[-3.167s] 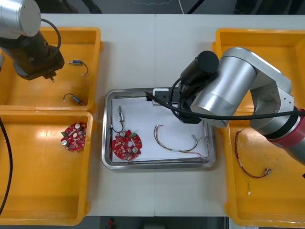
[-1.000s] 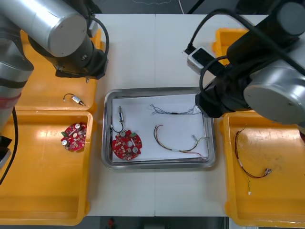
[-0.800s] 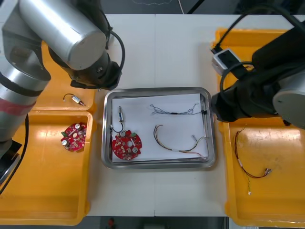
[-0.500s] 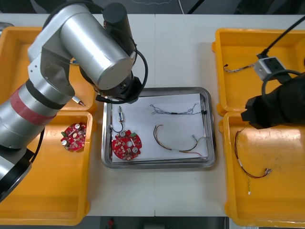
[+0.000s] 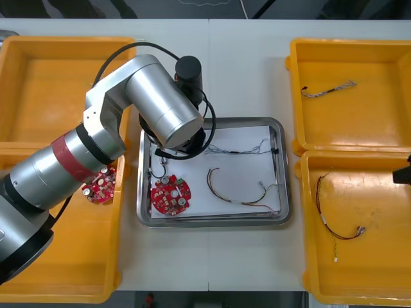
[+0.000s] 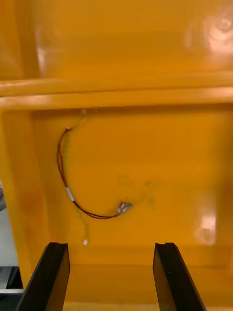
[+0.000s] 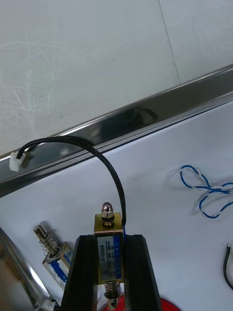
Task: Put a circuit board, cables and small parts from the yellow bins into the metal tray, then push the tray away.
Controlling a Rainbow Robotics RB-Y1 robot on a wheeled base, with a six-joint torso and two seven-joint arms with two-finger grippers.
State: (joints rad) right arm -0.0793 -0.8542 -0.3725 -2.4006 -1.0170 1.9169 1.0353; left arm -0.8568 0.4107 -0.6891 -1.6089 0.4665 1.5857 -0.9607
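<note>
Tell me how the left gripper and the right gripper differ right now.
The left gripper is shut on a small metal part trailing a black cable; the right gripper is open and holds nothing. The left gripper is over the metal tray; the right gripper is over a yellow bin with a red and yellow cable in it. Both have black fingers.

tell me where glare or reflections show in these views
Right wrist view: white glare patches on the yellow bin floor beyond the open right pincer. Left wrist view: the metal tray rim mirrors the black cable of the small metal part in the left pincer. Front view: the left arm has bright highlights on its silver shell.
</note>
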